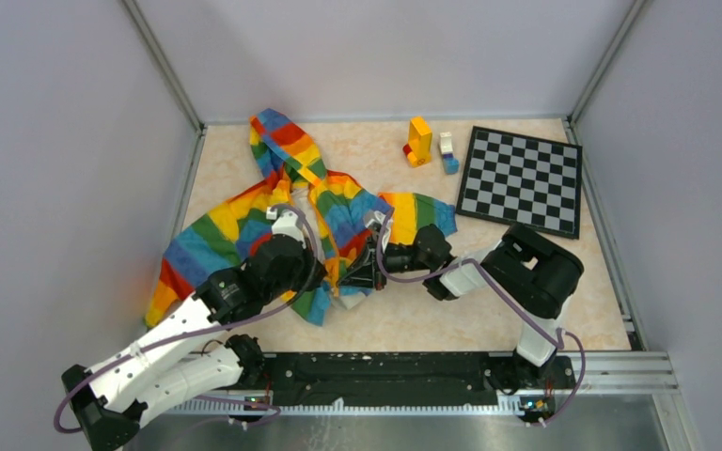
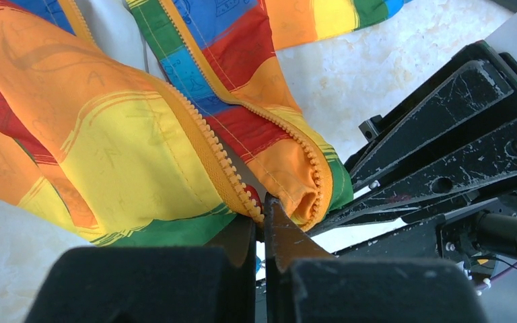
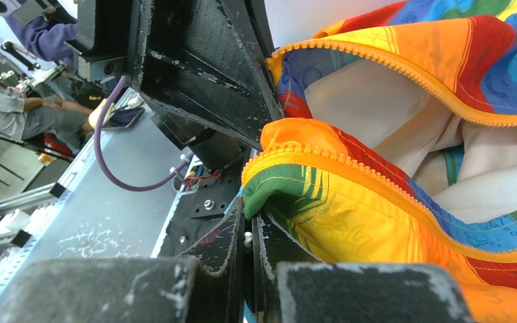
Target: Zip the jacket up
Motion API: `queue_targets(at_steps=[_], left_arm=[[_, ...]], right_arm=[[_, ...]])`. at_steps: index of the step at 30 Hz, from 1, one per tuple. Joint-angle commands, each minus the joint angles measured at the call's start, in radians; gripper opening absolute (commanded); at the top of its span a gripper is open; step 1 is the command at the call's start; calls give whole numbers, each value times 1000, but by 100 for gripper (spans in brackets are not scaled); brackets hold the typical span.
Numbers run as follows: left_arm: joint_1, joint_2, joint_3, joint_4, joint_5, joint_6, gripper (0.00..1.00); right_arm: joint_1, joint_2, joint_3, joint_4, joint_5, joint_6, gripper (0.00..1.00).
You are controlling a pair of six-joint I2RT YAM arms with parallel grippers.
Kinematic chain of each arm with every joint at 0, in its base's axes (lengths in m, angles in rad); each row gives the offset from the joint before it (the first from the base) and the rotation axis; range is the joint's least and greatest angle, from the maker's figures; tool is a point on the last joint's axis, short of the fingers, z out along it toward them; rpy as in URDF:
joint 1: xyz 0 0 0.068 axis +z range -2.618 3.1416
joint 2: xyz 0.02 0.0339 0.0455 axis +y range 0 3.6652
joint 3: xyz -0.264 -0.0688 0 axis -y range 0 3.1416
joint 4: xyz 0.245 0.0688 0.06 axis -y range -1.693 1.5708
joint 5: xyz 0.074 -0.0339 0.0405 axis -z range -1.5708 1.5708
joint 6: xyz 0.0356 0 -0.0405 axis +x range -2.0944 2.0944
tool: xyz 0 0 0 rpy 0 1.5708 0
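Jacket [image 1: 216, 235] lies spread open on the left and middle of the table [image 1: 451, 315], and you have both arms on its near hem. Your left gripper [image 2: 264, 208] has its fingers [image 2: 289, 245] pressed together, the tips nipping the bottom end of the orange zipper [image 2: 209, 148] where it meets the yellow and green panel. Just to the right, your right gripper [image 3: 249, 215] is clamped tight on the green hem corner of the other front panel, right below that panel's zipper teeth. The two pairs of fingers sit just beside each other, the two hem corners close together between them. Beyond the fingers the two rows of teeth run apart, so the front is unzipped and the pale lining shows between the panels. One sleeve trails toward the near left, the other reaches right, and the hood [image 1: 282, 136] points to the far side. Farther back on the right stand a yellow and orange block stack [image 1: 419, 141], a smaller white and blue block stack [image 1: 447, 152] beside it, and a checkerboard [image 1: 522, 178] lying flat.
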Motion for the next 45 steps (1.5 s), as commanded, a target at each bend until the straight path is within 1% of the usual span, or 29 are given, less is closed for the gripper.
queue_targets(at_steps=[1, 7, 12, 20, 23, 31, 37, 42, 45], left_arm=[[-8, -14, -14, 38, 50, 30, 0], [-8, -48, -6, 13, 29, 23, 0], [-8, -39, -13, 15, 44, 10, 0], [-8, -19, -18, 25, 53, -1, 0], [-8, -6, -17, 30, 67, -11, 0], [-8, 10, -7, 20, 80, -29, 0], [-9, 7, 9, -10, 61, -45, 0], [-8, -6, -6, 2, 60, -52, 0], [-8, -6, -3, 15, 70, -49, 0]], right_arm=[[14, -23, 53, -14, 34, -34, 0], [14, -35, 37, -88, 86, -59, 0], [14, -51, 34, -94, 112, -63, 0], [15, -56, 19, 1, 108, -23, 0], [16, -55, 10, 32, 100, -32, 0], [16, -48, -6, 86, 12, -84, 0], [16, -39, -2, 114, -30, -86, 0], [16, -7, 19, 176, -45, -22, 0], [14, 4, 28, 167, -39, -22, 0]])
